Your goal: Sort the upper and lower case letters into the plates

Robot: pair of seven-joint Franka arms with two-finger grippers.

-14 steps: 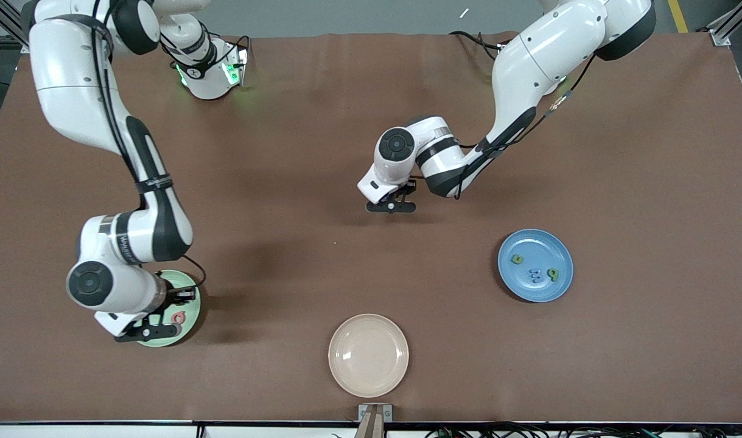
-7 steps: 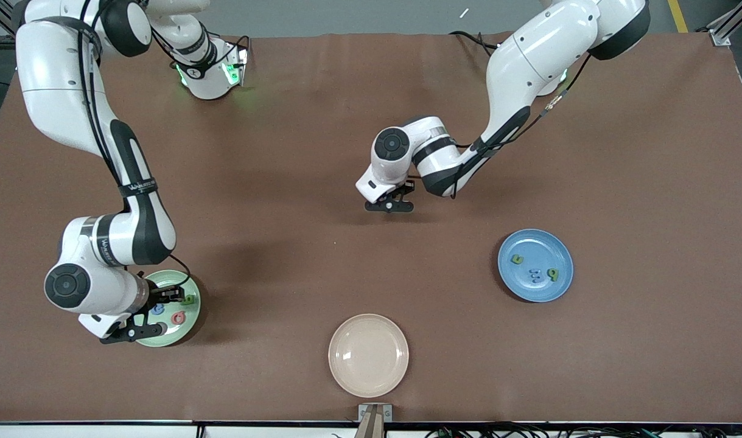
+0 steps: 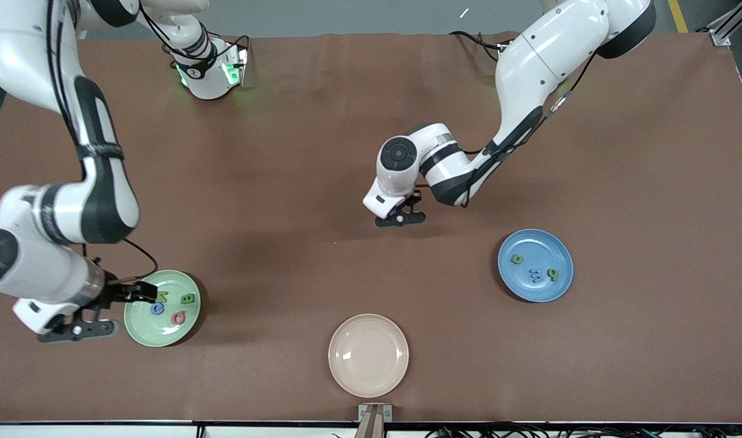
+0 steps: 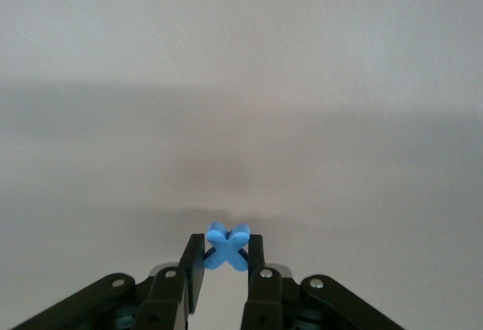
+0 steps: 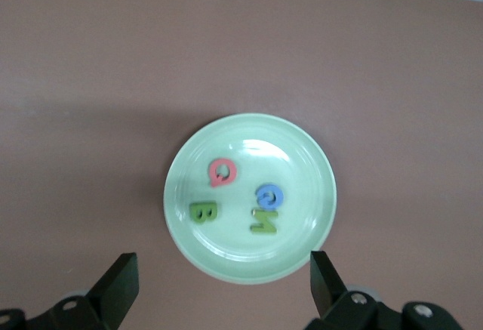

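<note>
Sitting unused nearest the camera: cream plate [image 3: 368,355] (between both plates).

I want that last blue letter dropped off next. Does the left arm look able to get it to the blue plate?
Probably yes. The left gripper is shut on the blue x-shaped letter, and bare tabletop lies between it and the blue plate, which has open space beside its three letters.

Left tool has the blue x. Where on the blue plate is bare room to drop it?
On the blue plate, three letters cluster around the middle. The bare patches run along the rim, widest at the edge nearest the front camera and at the edge toward the robots. The left tool holds the blue x over bare table.
</note>
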